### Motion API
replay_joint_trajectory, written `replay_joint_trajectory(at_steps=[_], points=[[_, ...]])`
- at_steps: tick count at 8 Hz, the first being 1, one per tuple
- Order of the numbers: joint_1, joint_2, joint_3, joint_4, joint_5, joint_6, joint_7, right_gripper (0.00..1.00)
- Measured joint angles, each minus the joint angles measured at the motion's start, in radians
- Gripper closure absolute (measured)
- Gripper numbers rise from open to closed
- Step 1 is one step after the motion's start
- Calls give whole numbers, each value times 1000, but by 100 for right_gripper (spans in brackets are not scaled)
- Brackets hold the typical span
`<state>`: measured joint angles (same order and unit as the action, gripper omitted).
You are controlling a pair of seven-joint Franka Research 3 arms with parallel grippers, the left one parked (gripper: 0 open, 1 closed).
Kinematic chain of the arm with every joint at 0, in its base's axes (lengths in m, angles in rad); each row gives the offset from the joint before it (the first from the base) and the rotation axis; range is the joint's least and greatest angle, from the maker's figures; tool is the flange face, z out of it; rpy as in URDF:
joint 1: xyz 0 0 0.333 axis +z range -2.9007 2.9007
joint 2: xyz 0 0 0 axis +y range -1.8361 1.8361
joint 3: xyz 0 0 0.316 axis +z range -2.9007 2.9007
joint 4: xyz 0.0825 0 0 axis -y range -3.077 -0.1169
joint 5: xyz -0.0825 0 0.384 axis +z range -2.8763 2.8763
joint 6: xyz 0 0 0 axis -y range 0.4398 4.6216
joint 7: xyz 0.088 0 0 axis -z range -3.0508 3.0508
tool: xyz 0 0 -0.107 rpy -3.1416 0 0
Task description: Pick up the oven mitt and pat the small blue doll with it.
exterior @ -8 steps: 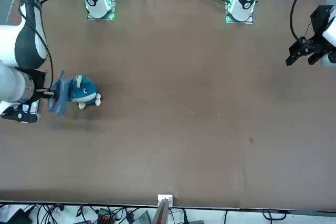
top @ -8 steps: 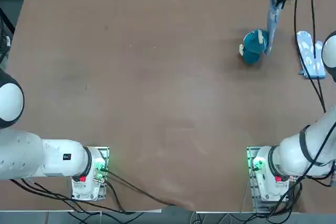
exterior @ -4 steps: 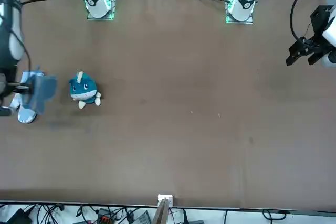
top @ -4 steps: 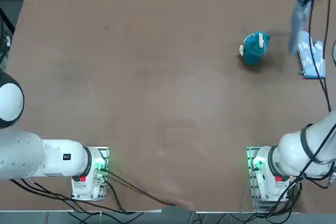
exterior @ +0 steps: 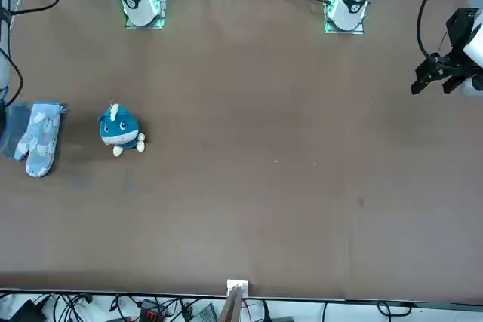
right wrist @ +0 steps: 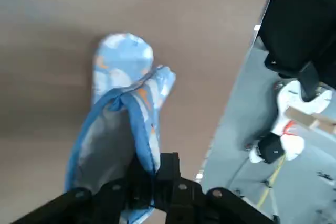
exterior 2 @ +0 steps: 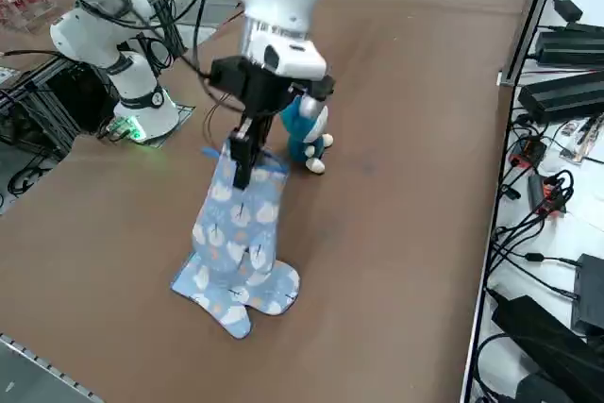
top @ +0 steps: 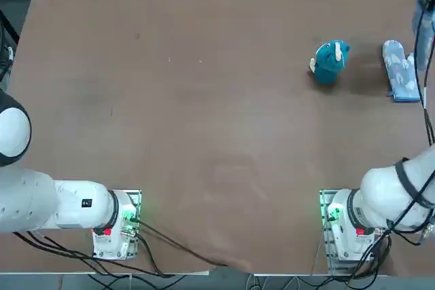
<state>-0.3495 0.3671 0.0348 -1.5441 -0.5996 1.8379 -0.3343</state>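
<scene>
The small blue doll (top: 331, 61) stands upright on the brown table at its far right (exterior: 118, 129). My right gripper (exterior 2: 243, 162) is shut on the darker blue cuff edge of the oven mitt (exterior 2: 242, 219), which hangs down from it. In the wrist view the fingers (right wrist: 169, 167) pinch that cuff, with the mitt (right wrist: 107, 142) open below them. The held mitt (top: 425, 30) hangs to the right of the doll at the table's right edge, apart from the doll.
A second, look-alike mitt (top: 401, 71) lies flat on the table right of the doll (exterior: 39, 139), under the hanging one (exterior 2: 236, 304). Cables and black boxes (exterior 2: 566, 44) line the table's far edge.
My right gripper carried the mitt away from the doll's side toward the table's right edge. The doll stayed in place, and the mitt lying on the table came into full view.
</scene>
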Motion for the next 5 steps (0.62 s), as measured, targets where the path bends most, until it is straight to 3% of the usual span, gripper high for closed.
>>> replay_joint_trajectory(at_steps=[5], points=[[-188,2,-1,-217,-258,351,-14,95]])
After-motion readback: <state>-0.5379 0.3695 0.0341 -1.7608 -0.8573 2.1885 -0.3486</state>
